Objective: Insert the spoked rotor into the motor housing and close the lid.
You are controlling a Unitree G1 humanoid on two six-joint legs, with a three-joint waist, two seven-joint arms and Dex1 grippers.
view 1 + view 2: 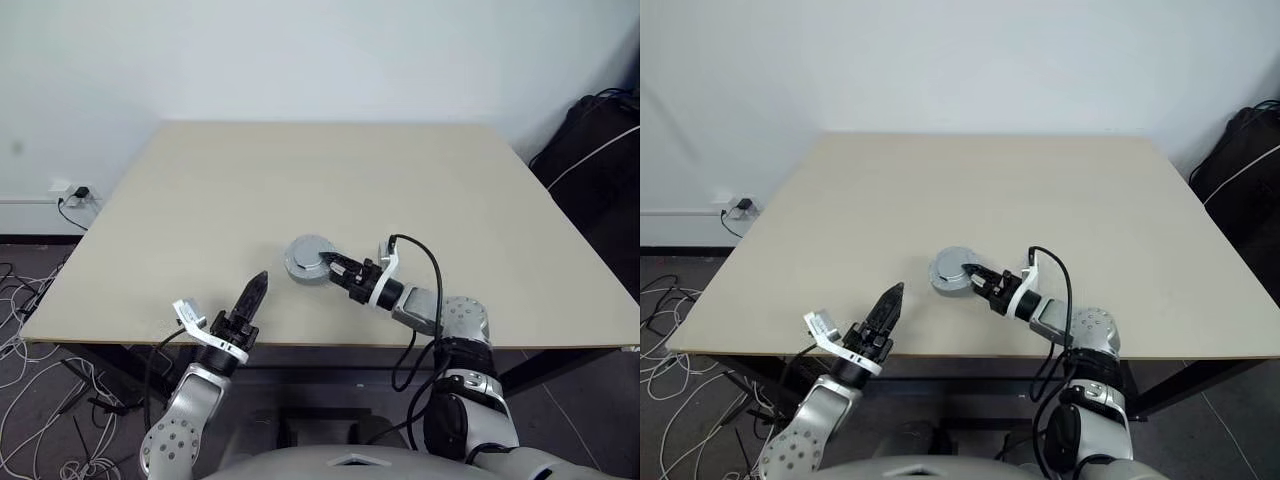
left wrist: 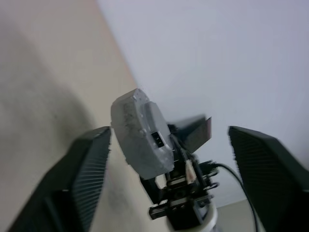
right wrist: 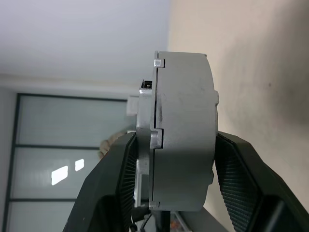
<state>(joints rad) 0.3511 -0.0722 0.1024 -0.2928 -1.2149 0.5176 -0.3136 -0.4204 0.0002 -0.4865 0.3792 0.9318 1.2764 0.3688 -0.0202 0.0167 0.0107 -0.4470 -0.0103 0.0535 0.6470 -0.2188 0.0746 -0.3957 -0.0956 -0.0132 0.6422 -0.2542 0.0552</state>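
Over the table (image 1: 300, 170), right pincer (image 1: 333, 266) clamps motor housing (image 1: 308, 258).

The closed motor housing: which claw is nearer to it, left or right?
Right. The right claw grips the closed motor housing between its fingers. The left claw is open and apart from it, closer to the table's near edge.
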